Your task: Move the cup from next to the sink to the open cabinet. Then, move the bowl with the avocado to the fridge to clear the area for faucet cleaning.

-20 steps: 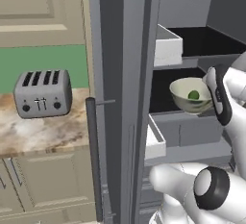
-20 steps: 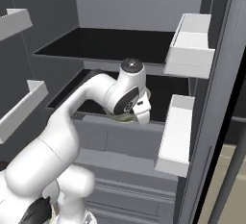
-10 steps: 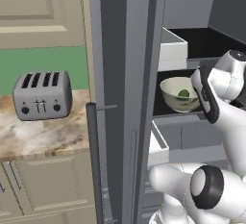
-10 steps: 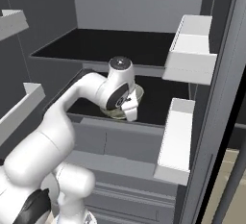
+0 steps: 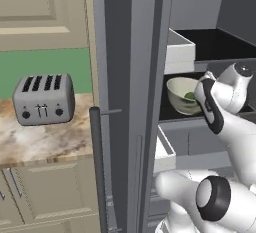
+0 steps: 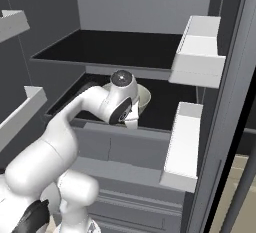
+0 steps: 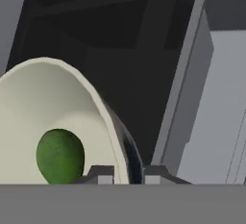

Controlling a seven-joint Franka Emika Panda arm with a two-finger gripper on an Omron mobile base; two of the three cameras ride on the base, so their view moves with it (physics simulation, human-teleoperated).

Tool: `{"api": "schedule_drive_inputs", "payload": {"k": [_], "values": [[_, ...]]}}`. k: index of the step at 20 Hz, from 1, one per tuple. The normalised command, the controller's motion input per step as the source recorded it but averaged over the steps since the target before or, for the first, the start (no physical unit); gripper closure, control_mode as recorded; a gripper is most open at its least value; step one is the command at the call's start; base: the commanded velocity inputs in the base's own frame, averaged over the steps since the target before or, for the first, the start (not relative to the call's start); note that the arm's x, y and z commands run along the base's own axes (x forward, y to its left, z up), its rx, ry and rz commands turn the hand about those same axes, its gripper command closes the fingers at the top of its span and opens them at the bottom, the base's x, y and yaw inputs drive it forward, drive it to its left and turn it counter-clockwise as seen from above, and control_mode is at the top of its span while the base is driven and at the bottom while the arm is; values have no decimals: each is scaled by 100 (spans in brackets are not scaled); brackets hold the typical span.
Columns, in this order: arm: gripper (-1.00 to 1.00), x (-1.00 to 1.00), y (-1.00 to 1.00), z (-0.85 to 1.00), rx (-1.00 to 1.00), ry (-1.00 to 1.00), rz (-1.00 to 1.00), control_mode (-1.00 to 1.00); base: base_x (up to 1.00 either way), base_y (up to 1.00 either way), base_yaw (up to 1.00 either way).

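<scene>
The wide off-white bowl is inside the dark grey fridge, low over its middle dark shelf. The small dark green avocado lies in the bowl's pale inside. My gripper is shut on the bowl, one fingertip inside the near rim and the other outside. In the right base view the white hand covers most of the bowl. The cup, sink, faucet and open cabinet are out of view.
The fridge door with its long bar handle stands open on my left. White door bins hang to the right of the shelves. A silver toaster sits on the marble counter beside the fridge.
My hand has carried the bowl leftward along the middle fridge shelf and a little deeper in. The grip on the rim is unchanged.
</scene>
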Motion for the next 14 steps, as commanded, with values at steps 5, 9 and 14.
{"api": "schedule_drive_inputs", "payload": {"k": [5, 9, 14], "values": [[100, 55, 1, 0, 0, 0, -6, -100, 0, 0, 0], [100, 23, 3, -8, 0, 0, -7, -100, 0, 0, 0], [-100, 27, 8, -3, 0, 0, -3, -100, 0, 0, 0]]}}
